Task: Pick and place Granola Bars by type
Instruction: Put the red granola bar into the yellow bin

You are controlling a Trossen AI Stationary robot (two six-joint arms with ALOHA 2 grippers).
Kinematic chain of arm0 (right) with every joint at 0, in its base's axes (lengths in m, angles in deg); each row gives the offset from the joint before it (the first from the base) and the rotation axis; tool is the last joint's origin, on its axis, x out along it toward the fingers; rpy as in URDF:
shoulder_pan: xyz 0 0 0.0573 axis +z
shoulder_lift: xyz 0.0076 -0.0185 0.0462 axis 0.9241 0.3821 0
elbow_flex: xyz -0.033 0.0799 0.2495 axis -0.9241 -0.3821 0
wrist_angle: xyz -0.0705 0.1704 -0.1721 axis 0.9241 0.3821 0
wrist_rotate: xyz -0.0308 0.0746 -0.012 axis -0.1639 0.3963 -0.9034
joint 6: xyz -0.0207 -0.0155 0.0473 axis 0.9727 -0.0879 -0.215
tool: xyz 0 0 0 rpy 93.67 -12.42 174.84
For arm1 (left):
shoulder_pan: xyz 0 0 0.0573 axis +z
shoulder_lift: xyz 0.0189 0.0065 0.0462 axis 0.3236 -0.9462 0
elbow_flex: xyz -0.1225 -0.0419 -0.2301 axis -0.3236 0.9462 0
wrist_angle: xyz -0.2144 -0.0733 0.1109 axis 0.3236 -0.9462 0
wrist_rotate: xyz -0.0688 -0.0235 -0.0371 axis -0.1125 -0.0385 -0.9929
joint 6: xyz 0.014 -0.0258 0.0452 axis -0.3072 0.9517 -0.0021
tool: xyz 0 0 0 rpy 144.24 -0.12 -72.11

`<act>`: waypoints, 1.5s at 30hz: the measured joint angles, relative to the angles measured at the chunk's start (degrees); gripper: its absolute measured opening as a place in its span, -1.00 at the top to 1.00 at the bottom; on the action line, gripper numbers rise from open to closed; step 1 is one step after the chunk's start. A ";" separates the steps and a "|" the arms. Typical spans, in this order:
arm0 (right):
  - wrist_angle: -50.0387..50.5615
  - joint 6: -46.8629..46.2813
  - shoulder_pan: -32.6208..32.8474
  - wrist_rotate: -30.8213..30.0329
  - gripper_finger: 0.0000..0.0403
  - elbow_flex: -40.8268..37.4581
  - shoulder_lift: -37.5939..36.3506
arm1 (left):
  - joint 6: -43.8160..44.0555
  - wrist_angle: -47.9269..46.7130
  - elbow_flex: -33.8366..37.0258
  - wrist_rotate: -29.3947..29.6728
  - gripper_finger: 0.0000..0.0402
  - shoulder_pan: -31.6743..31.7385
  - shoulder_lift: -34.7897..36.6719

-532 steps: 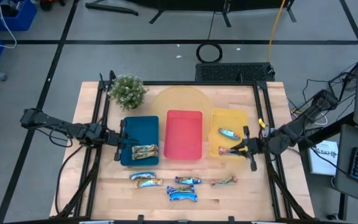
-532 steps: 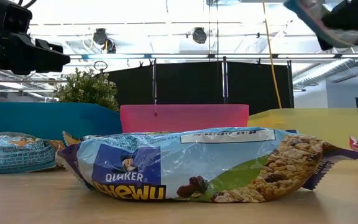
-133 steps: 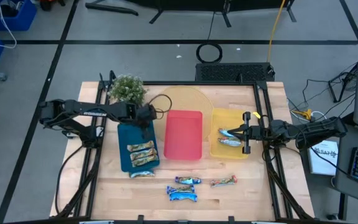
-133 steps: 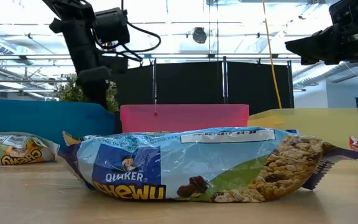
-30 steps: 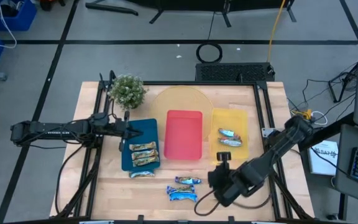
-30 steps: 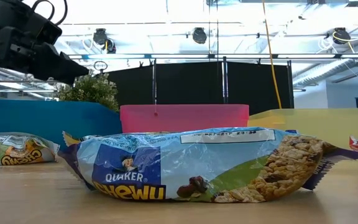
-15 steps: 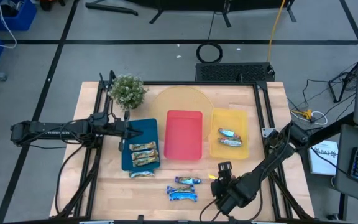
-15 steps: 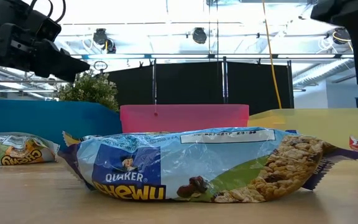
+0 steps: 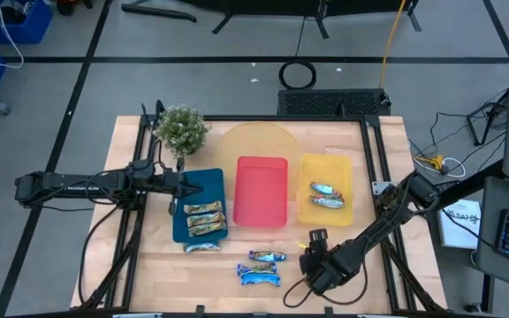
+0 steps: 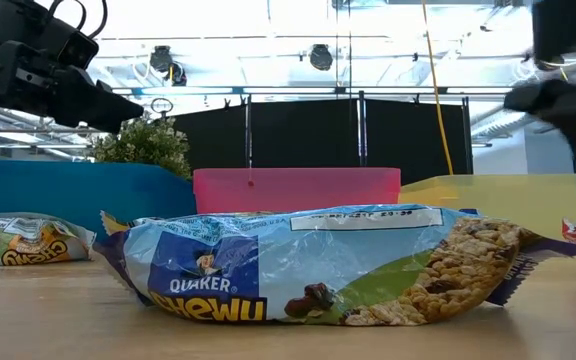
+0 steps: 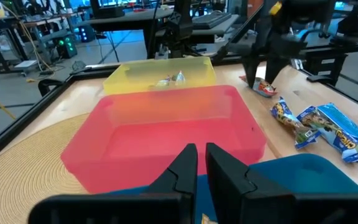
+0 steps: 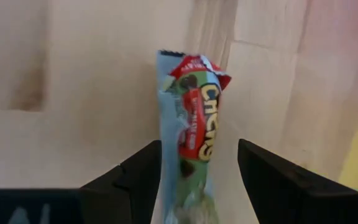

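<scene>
A silvery-teal and red granola bar lies flat on the wood near the table's near edge. My right gripper points down over it, open, one finger on each side, touching nothing; the left wrist view shows this gripper just above the bar. Three blue bars lie to its left, one of them large in the low view. Two tan bars lie in the blue tray, and a third lies on the wood beside it. My left gripper is shut and holds nothing, above the blue tray's far left.
A red tray stands between the blue tray and a yellow tray, which holds two silvery bars. A potted plant and a round woven mat are at the back. Bare wood lies along the near edge.
My right gripper has come down toward the teal-and-red bar near the table's near edge and now shows at the right of the low view. More bars lie in the blue and yellow trays.
</scene>
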 joint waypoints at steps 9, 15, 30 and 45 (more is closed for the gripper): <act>-7.38 0.48 -2.07 4.31 0.23 -4.22 -0.62 | 0.00 0.02 0.00 0.03 0.79 0.00 -0.02; -9.38 2.36 -3.50 4.87 0.76 -4.50 -2.74 | -0.02 0.13 0.00 0.04 0.79 -0.02 0.00; -10.21 9.15 -6.77 4.15 0.86 -4.44 -20.11 | -0.04 0.29 0.00 0.08 0.79 -0.02 0.00; 16.28 1.33 -14.92 -7.48 0.92 -5.21 -37.33 | -1.92 0.31 -0.02 1.30 0.79 0.00 -0.02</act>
